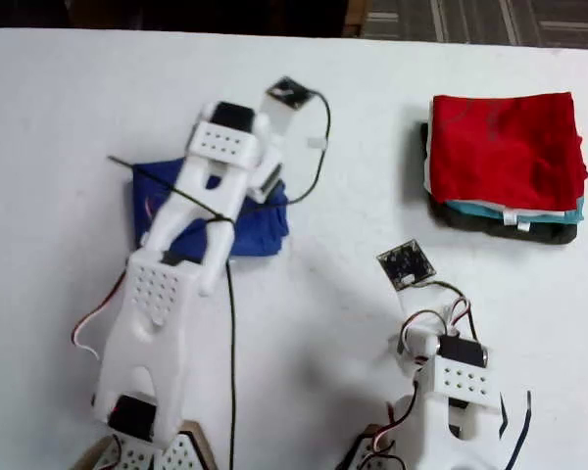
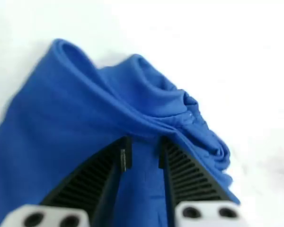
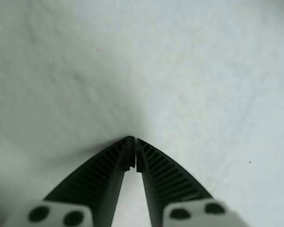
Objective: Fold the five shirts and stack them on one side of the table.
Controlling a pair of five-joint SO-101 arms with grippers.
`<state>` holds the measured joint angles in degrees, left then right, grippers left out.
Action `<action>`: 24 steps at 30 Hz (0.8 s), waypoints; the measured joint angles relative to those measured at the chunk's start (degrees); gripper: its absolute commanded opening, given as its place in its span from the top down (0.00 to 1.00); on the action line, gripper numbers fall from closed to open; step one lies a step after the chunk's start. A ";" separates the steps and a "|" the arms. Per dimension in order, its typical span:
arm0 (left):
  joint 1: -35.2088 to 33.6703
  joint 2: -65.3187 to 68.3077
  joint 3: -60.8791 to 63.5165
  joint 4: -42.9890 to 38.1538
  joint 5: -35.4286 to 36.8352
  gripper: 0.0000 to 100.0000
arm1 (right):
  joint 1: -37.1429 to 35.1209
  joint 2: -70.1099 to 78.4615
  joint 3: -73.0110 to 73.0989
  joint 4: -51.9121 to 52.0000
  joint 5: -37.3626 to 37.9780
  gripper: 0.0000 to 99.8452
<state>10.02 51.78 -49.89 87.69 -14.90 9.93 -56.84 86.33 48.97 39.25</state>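
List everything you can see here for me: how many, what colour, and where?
table: one, white, under everything.
blue shirt: one, blue, bunched on the table's left half, under the left arm.
stack of folded shirts: one, four layers can be told apart: red on top, then white, teal and a dark one at the bottom; far right of the table.
cables: several, black, red and white, along the arms.
left arm: one, white, stretched over the blue shirt.
right arm: one, white, at the table's near edge.
left gripper: one, black fingers, partly open, over the blue shirt.
right gripper: one, black fingers, shut, over bare table.
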 measured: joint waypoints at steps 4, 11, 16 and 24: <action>0.18 1.05 -1.85 -0.53 0.00 0.88 | 0.00 0.00 0.00 0.00 0.00 0.98; 2.20 1.14 -11.34 1.49 0.00 0.88 | 0.00 0.00 0.00 0.00 0.00 0.98; 2.90 1.14 -20.22 9.58 0.09 0.88 | 0.00 0.00 0.00 0.00 0.00 0.98; 0.18 0.62 -15.65 13.71 0.18 0.88 | 0.00 0.00 0.00 0.00 0.00 0.98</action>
<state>10.20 52.40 -65.54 101.41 -14.73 9.93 -56.84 86.33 48.97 39.25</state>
